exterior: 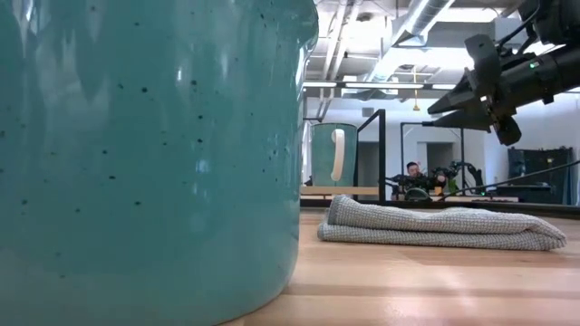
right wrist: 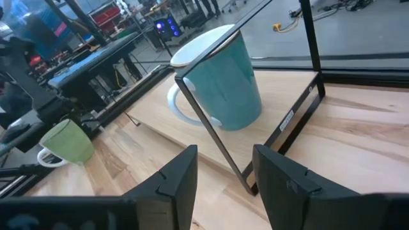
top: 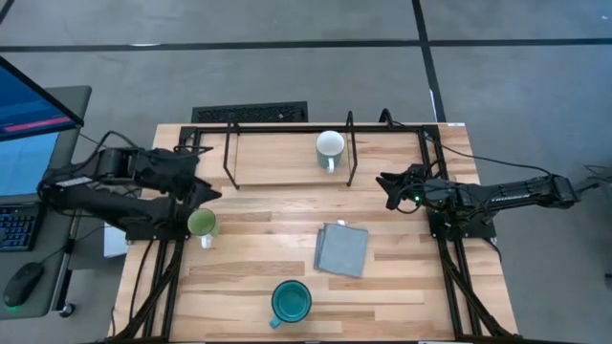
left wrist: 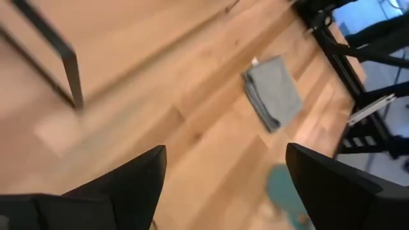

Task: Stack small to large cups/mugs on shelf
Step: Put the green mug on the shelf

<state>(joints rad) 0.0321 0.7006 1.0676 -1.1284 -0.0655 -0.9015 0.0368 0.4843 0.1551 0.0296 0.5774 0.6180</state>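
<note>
Reaching for the light-green mug [top: 202, 224] looks like the step in hand: the left pincer [top: 206, 194], jaws spread and empty, hangs just above and beside it at the bench [top: 402, 287]'s left edge. A good grasp would come straight down over the rim, handle kept clear. The shelf [top: 229, 158] spans the far edge; a mug [top: 330, 148], white inside and teal outside, already stands on its wood base. The right pincer [top: 389, 185], open and holding nothing, waits just off the shelf's right posts. The larger teal mug [top: 290, 302] sits at the near edge, the grey folded cloth [top: 341, 248] mid-bench between; open wood lies from the green mug to the shelf.
</note>
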